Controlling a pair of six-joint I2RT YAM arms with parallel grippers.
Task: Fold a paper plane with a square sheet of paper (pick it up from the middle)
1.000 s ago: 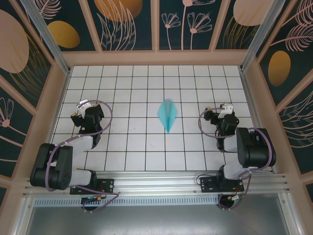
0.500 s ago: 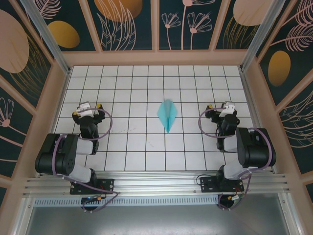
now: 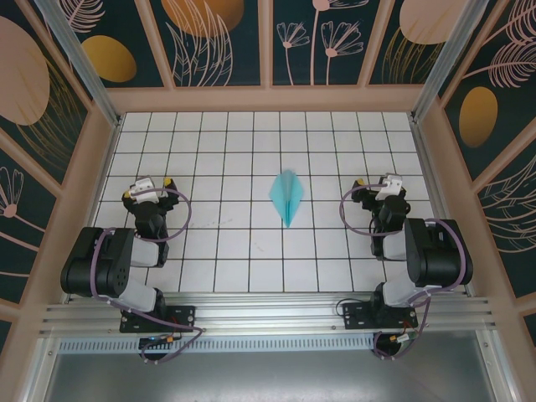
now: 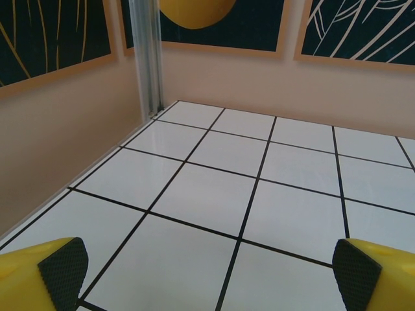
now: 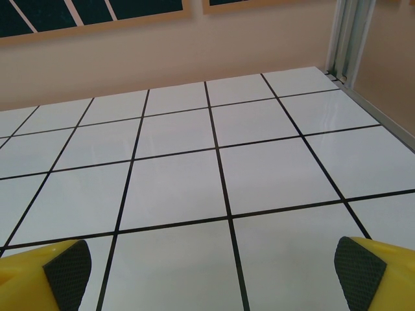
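Note:
The square sheet of paper lies folded into a light-turquoise paper plane [image 3: 287, 197], a narrow dart flat on the middle of the white grid table [image 3: 251, 142], its tip pointing toward the arms. My left gripper [image 3: 148, 188] sits low over the left tiles, well apart from the plane. It is open, and in the left wrist view its fingers [image 4: 63, 265] stand wide with bare tiles between them. My right gripper [image 3: 378, 185] rests over the right tiles, also apart from the plane. It is open too, its pads [image 5: 68, 271] spread over bare tiles.
Peach walls [image 3: 268, 99] with dark floral panels enclose the table on three sides. An aluminium post [image 4: 146, 58] stands in the far left corner and another post [image 5: 347, 39] in the far right one. A metal rail [image 3: 268, 322] carries both arm bases.
The left arm has shifted at the elbow and its gripper has turned slightly, nearly in place. The right gripper has barely moved. The paper plane has stayed put.

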